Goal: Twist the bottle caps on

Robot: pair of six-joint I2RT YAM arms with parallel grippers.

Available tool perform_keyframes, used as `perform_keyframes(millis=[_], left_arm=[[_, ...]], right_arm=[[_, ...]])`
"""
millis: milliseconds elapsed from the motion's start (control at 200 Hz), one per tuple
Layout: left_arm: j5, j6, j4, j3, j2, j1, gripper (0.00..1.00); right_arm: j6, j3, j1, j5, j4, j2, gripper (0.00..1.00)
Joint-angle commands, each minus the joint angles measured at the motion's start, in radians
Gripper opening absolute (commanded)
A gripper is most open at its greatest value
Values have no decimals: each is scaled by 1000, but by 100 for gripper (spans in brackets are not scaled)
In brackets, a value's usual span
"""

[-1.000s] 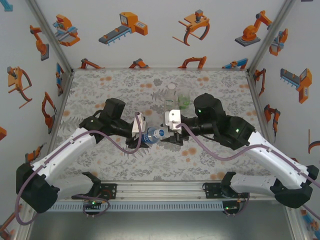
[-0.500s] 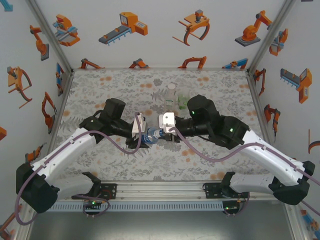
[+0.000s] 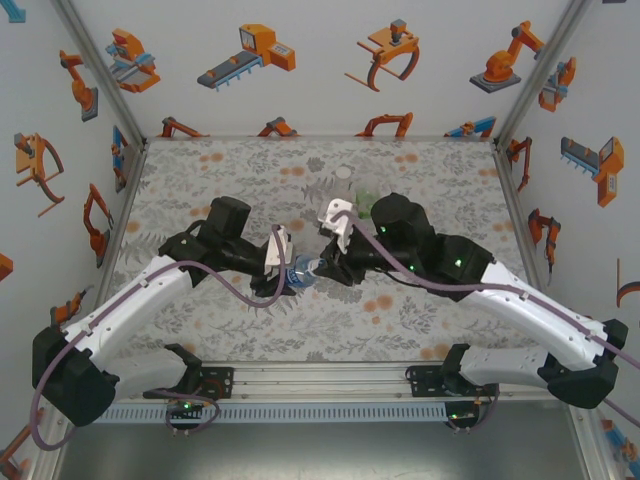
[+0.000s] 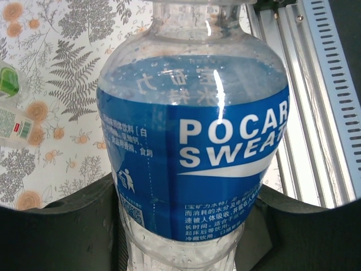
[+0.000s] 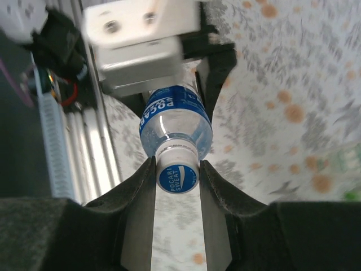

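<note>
Sitting square on the mouth of the blue-label bottle (image 5: 175,121), the cap (image 5: 177,172) is caught end-on by the right wrist camera, whitish at the rim with a blue printed top. It is pinched from both sides by the right pincer (image 5: 176,164), whose dark fingers (image 5: 141,197) are pressed against its edge. The bottle is held lying on its side above the middle of the bench (image 3: 200,170), with its neck pointed toward the right arm. Its body is clamped by the left pincer (image 3: 290,276), which is closed tight on it. In the left wrist view, black fingers are seen hugging the lower part of the bottle on either side, just below the blue label. From above, the two pincers are seen brought nose to nose, with the bottle bridging them. Farther back on the bench, a clear bottle (image 3: 344,176) is seen standing upright behind the right arm. A green-tinted bottle (image 3: 366,205) is set just beside it and is partly hidden by that arm.
</note>
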State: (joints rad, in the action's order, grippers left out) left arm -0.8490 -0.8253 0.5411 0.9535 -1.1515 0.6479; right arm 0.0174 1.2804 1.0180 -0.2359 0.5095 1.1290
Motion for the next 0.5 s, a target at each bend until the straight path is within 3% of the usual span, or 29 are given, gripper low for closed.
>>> perform_keyframes(millis=[0,145,215,325,431,491], left_arm=[[-67,-13,-21,18,19,5,0],[-68,-10,-27,19,12,5,0],[-70,-8,-27,20,11,5,0],[-70,-8,-27,19,12,5,0],[-71,-6,-27,21,12,5,0],[-68,-5,-27,19,13,4,0]], right_arm=[[-485,-52,-1,172,-16,-9,0],[-1002,-113,-1,282,-14,-43,0],[-1160,-129,-1,286,-25,-50,0],[-1196,-131,-2,264,-77,-45,0],[-1128,-116,-2,273,-73,-37,0],[-1047,-99,-1,289,-68,-42,10]])
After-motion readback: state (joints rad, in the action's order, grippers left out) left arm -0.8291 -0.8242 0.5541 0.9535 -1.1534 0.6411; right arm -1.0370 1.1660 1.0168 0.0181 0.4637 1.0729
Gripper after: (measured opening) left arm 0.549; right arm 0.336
